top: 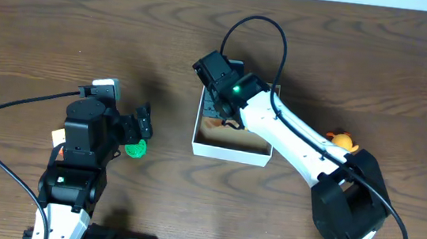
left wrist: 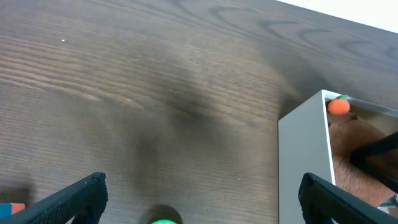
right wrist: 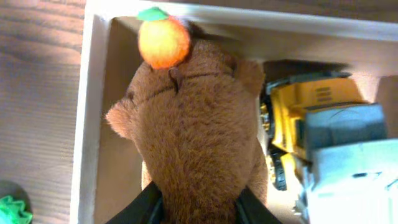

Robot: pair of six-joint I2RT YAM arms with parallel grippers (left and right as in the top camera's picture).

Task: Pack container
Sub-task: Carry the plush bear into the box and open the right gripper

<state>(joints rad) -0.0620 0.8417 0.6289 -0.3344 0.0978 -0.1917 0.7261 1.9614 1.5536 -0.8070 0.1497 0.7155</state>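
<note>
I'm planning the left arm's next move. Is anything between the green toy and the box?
Nothing on the bare table between green toy and container wall. Inside, the right gripper holds a brown plush beside a yellow truck, crowding the box.

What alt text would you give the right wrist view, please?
The right tool grips a brown plush animal, an orange ball on its head, inside the container. A yellow and grey toy truck lies beside it.

Black boxy housings on the left arm [top: 85, 134] above a white lower link, pale grey block [top: 105, 88] at its top, small white and orange block on the table beside it, right arm [top: 292, 132] one long white link between black joints, green light [top: 237, 89] lit, thin black cables [top: 259, 21] on both, matte black angular fingers [left wrist: 68, 199].
</note>
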